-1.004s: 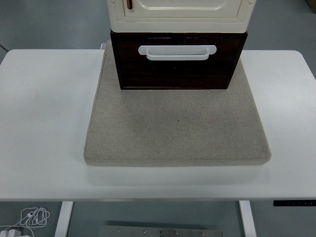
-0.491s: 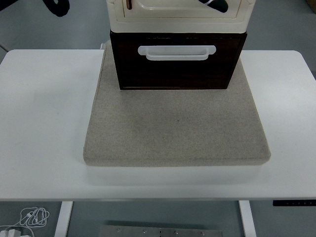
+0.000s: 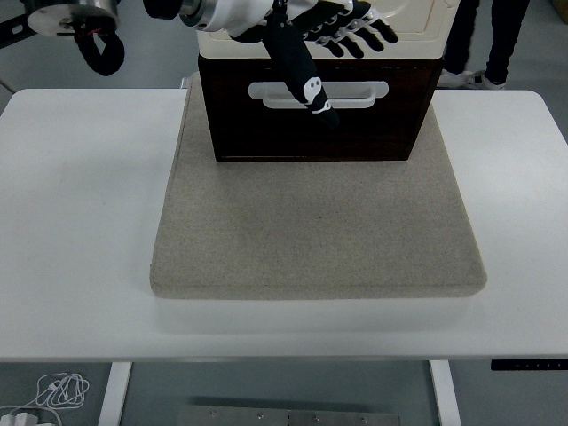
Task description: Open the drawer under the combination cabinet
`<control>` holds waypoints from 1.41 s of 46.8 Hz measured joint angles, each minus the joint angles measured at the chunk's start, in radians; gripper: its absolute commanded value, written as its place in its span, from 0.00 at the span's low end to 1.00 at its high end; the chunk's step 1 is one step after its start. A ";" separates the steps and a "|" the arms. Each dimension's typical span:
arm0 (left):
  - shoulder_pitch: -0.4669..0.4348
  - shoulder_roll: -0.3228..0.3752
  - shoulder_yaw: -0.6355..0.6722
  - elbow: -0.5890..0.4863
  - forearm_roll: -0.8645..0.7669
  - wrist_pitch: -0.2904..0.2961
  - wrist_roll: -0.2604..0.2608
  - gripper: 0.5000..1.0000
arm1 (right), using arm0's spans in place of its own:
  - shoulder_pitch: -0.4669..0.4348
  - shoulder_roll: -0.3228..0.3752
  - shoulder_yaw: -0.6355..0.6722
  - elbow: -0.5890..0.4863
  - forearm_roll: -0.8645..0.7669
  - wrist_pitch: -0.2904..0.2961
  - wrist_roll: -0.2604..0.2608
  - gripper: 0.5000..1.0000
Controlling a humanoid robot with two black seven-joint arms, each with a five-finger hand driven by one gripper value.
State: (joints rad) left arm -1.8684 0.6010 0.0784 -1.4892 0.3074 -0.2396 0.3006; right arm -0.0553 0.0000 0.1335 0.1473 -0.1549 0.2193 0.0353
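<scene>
The dark brown drawer [image 3: 355, 133] sits shut under the cream cabinet [image 3: 417, 43], its white handle [image 3: 355, 94] across the front. My left hand [image 3: 335, 51] reaches in from the upper left in front of the cabinet, open, with its fingers [image 3: 368, 34] spread to the right. One black digit [image 3: 306, 84] points down across the left part of the handle; whether it touches the handle cannot be told. The hand holds nothing. My right hand is out of view.
The cabinet stands at the back of a grey mat [image 3: 319, 231] on the white table [image 3: 80, 195]. A black looped part of the arm [image 3: 99, 49] hangs at the top left. A person's legs [image 3: 488, 35] stand behind the table at top right.
My left hand has come down from the top edge into full view in front of the cabinet, one digit now over the handle. The drawer has not moved. A person's legs now show.
</scene>
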 measured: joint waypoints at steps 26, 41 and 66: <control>0.030 -0.086 0.077 0.179 -0.011 -0.046 0.093 1.00 | 0.000 0.000 0.000 0.000 0.000 0.000 0.000 0.85; 0.054 -0.142 0.085 0.337 0.017 -0.092 0.108 1.00 | 0.000 0.000 0.000 0.000 0.000 0.000 0.000 0.85; 0.044 -0.201 0.072 0.405 0.050 -0.218 0.127 1.00 | 0.000 0.000 0.000 0.000 0.000 0.000 0.000 0.85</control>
State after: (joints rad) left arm -1.8240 0.3996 0.1501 -1.0845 0.3576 -0.4571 0.4281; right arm -0.0556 0.0000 0.1335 0.1472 -0.1549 0.2193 0.0352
